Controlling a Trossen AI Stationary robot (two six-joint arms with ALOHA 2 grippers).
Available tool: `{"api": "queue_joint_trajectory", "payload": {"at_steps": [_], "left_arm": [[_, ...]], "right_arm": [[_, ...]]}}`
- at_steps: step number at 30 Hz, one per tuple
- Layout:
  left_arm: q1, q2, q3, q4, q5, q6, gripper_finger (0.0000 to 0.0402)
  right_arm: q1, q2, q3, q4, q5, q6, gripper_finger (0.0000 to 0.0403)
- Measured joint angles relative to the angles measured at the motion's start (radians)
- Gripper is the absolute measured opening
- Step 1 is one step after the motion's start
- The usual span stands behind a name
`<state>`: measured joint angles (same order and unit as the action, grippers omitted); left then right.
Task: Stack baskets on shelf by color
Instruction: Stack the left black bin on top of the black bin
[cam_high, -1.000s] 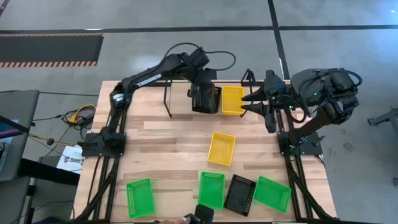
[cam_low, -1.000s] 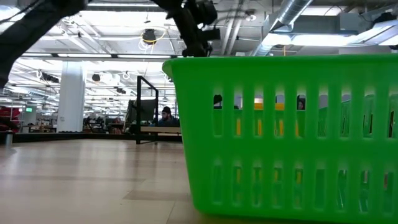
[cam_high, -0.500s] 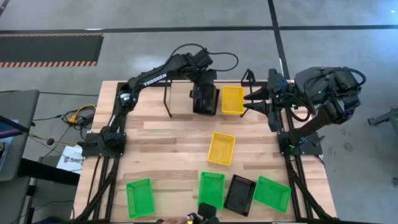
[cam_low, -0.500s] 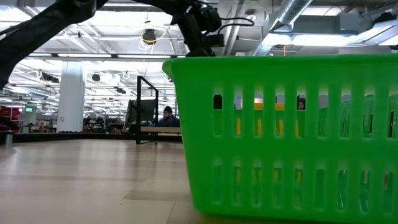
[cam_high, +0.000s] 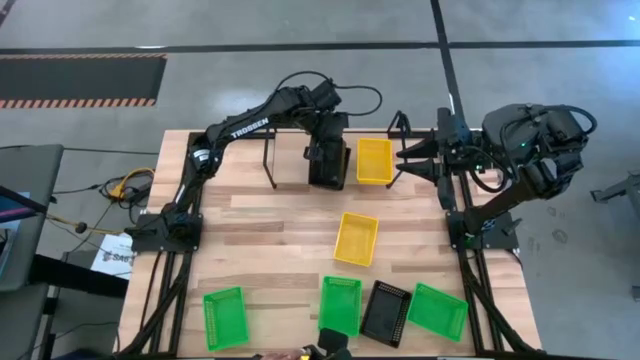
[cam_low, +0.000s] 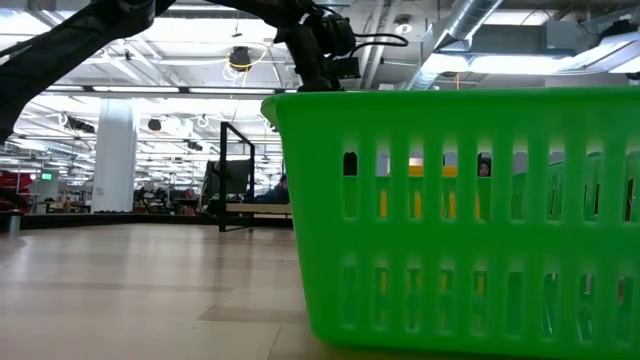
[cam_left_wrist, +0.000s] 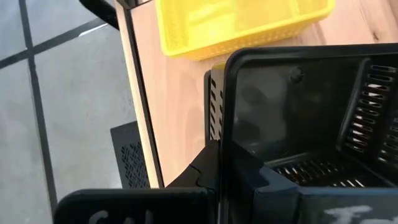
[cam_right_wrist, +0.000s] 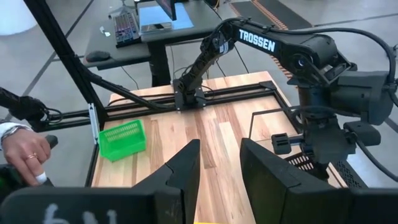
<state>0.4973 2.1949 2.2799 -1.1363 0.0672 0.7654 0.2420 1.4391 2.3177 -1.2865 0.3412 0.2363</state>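
pale wood planks made up the desk (cam_high: 280, 215), which stood on a grey concrete floor (cam_high: 250, 70) in a bright hall with ceiling pipes and ducts. at the far edge the left gripper (cam_high: 327, 165) was clamped on a black mesh-sided basket (cam_high: 324, 160) inside the thin-rod shelf (cam_high: 268, 160), just beside a yellow basket (cam_high: 374, 160), while the right gripper (cam_high: 408, 163) hung at the shelf's right end with its fingers apart. another yellow basket (cam_high: 356, 238) lay mid-desk, and three green baskets (cam_high: 224, 317) and a second black basket (cam_high: 385, 310) lined the near edge.
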Motion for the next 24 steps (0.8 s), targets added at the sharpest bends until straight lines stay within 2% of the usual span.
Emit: {"api": "queue_joint_trajectory", "payload": {"at_steps": [7, 15, 18, 21, 24], "left_arm": [[-0.001, 0.000, 0.000, -0.015, -0.005, -0.001, 0.0013], [-0.002, 0.000, 0.000, -0.002, -0.054, -0.004, 0.0084], [-0.009, 0.000, 0.000, 0.045, -0.114, -0.016, 0.0106], [-0.016, 0.000, 0.040, 0.058, -0.156, -0.067, 0.0116], [-0.026, -0.015, 0.077, 0.067, -0.156, -0.176, 0.0117]], "right_arm": [[0.000, 0.000, 0.000, 0.000, 0.000, 0.001, 0.0139], [0.000, -0.001, 0.000, 0.000, 0.000, 0.002, 0.0140], [0.000, -0.001, 0.000, 0.000, 0.000, 0.002, 0.0141], [0.000, -0.001, 0.000, -0.002, 0.000, -0.001, 0.0140], [0.000, -0.001, 0.000, -0.011, 0.000, -0.008, 0.0137]]}}
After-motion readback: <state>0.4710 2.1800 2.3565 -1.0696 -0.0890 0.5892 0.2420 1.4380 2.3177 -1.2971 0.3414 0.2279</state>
